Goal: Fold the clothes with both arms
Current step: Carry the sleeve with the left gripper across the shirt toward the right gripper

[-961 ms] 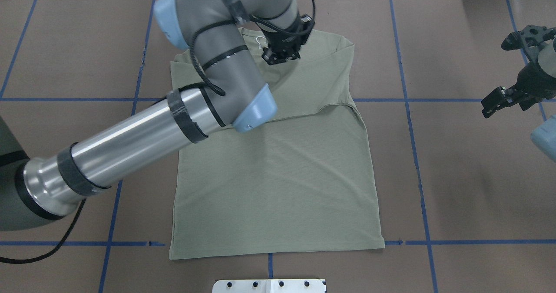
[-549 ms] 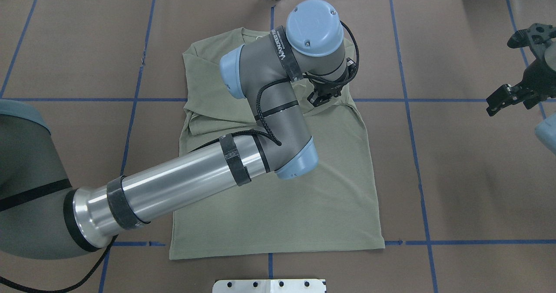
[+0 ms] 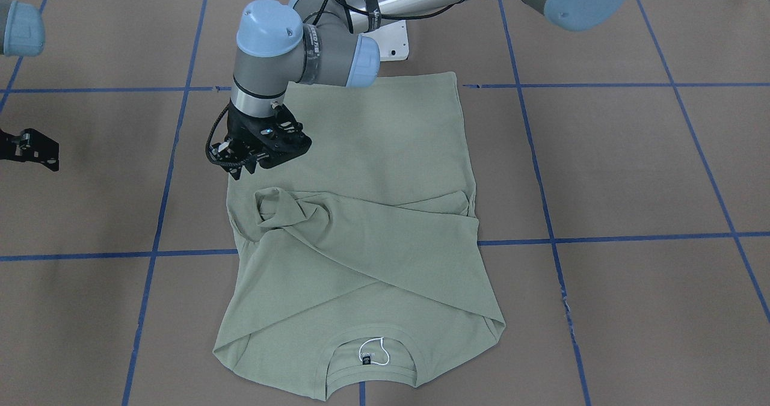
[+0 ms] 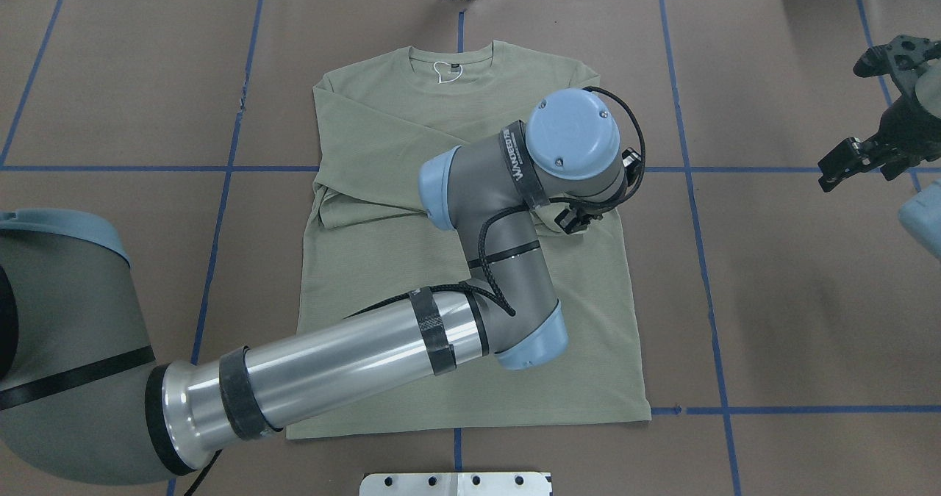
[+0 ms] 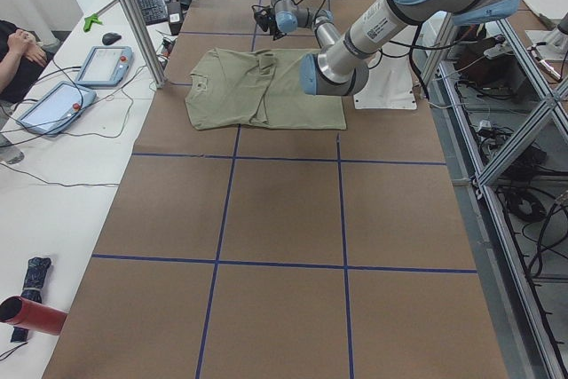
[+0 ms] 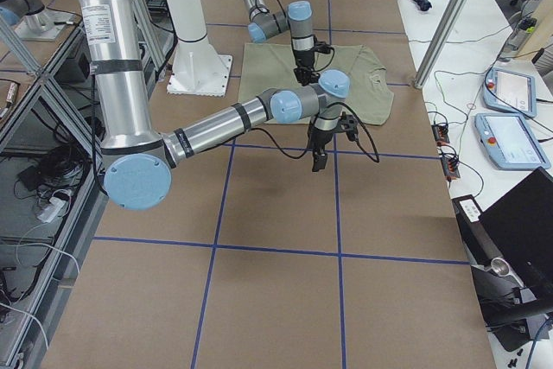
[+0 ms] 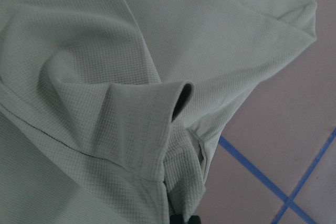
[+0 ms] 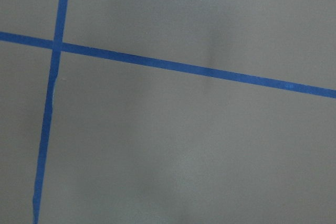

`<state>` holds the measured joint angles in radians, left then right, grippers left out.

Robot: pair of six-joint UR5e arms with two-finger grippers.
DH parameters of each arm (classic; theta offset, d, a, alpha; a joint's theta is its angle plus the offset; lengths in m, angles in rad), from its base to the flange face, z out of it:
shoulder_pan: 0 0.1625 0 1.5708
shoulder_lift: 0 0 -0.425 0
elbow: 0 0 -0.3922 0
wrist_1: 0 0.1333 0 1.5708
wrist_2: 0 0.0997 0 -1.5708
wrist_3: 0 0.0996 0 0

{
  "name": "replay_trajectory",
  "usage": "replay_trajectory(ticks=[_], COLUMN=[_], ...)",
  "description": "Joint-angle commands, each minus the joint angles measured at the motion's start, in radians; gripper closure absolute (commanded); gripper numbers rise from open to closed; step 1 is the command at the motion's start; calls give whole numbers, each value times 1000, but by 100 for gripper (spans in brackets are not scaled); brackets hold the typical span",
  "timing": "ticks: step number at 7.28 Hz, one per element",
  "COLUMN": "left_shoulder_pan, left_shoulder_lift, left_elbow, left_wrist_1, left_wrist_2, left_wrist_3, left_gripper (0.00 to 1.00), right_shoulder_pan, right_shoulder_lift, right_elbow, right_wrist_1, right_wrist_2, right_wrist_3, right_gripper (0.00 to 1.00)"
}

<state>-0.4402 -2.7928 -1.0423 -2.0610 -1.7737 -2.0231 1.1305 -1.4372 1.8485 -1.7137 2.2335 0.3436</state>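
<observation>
Brown table (image 3: pixel 601 153) bears the shirt (image 3: pixel 385 147) flat, sleeves crossed over the body.

Front view: left gripper (image 3: pixel 237 162) hangs just above the shirt's edge, holding nothing; its opening cannot be told. Flatten the bunched cuff (image 3: pixel 267 203) before the next fold.

Overhead view: right gripper (image 4: pixel 845 167) hangs well apart, empty, opening unclear.

Left wrist view: cuff stands puckered.

the overhead view looks forward and down from behind the robot, with the shirt (image 4: pixel 588 334) mid-frame. the front view faces back across the table (image 3: pixel 631 171), steeply down on the same shirt. two side views look along the table from its ends. the left wrist camera hangs close over cloth, and the right sees only taped tabletop.
</observation>
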Motion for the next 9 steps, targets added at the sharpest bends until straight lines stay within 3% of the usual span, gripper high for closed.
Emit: replay_trajectory(ticks=[1, 2, 3, 4, 7, 9], left_shoulder_pan=[14, 2, -3, -3, -17, -34], left_shoulder_lift=[7, 34, 94, 187, 525, 709], left_elbow=[-15, -66, -185, -366, -802, -997], left_wrist_1=[-8, 7, 116, 247, 411, 472], left_wrist_2=[20, 16, 1, -10, -45, -50], left_wrist_3=[55, 56, 111, 186, 466, 633], left_gripper=[0, 0, 0, 0, 0, 0], right_shoulder_pan=[0, 0, -1, -8, -151, -298], right_shoulder_lift=[-3, -9, -14, -23, -158, -207], right_elbow=[-8, -9, -5, 1, 12, 81], right_wrist_1=[49, 80, 98, 142, 553, 612], right_wrist_2=[0, 2, 2, 8, -1, -99], right_wrist_3=[5, 6, 34, 107, 476, 630], right_gripper=[0, 0, 0, 0, 0, 0])
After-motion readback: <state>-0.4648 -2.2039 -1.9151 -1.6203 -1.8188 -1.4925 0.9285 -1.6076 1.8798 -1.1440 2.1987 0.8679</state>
